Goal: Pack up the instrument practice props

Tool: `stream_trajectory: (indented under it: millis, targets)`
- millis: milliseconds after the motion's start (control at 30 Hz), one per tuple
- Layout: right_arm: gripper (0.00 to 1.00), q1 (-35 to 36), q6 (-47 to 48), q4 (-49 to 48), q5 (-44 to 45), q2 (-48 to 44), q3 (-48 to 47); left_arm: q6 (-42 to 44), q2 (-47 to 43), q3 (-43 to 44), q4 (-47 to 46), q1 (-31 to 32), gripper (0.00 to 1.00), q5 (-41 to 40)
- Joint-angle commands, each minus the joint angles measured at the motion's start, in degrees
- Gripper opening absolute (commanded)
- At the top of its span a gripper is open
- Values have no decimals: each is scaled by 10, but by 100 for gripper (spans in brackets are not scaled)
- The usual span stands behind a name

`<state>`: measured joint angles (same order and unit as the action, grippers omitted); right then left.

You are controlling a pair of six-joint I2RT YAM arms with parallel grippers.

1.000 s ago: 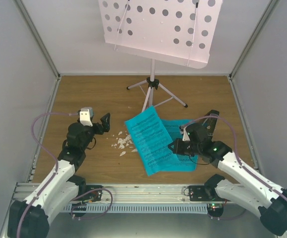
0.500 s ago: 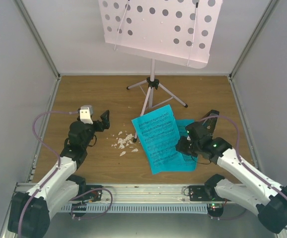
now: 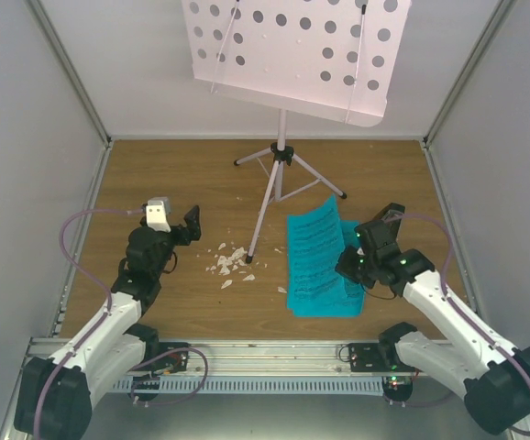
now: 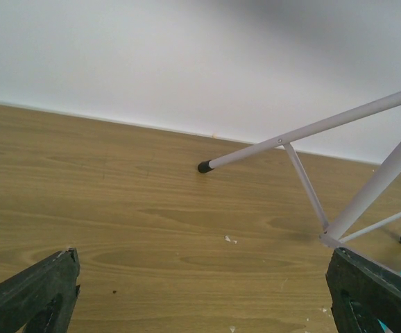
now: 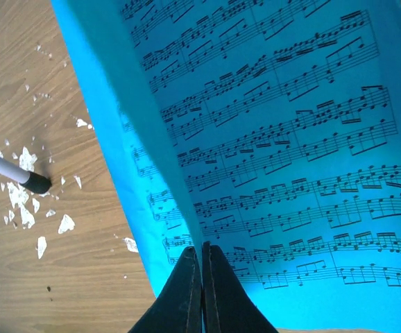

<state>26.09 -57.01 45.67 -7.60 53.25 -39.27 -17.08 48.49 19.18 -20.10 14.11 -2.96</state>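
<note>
The pale pink perforated music stand [image 3: 292, 55] stands at the back on its thin tripod [image 3: 281, 156]. My right gripper [image 3: 346, 264] is shut on the edge of a bright blue sheet of music [image 3: 316, 240], which is lifted and curls upright. In the right wrist view the jaws [image 5: 202, 248] pinch that sheet [image 5: 145, 125]. Another blue sheet [image 3: 325, 299] lies flat beneath. My left gripper [image 3: 181, 229] hovers open over bare wood on the left, with nothing between its fingers [image 4: 41, 288].
White scraps [image 3: 230, 264] lie between the arms, around a tripod foot [image 5: 37, 182]. Another tripod leg [image 4: 277, 142] crosses the left wrist view. A small black object [image 3: 392, 216] sits behind my right wrist, mostly hidden. Grey walls enclose the wooden floor [image 3: 155, 174].
My right gripper has drawn the blue sheet to the right and swung it, already lifted, over the other sheet, where it now curls. The left arm has hardly moved.
</note>
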Motion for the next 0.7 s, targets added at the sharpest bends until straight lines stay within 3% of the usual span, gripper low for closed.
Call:
stream_trajectory:
  millis: [0, 667]
  targets:
    - [0, -24, 21, 14, -11, 2, 11, 8, -11, -7, -37, 0, 97, -18]
    - [3, -56, 103, 21, -9, 60, 24, 9, -21, -7, -27, 0, 97, -21]
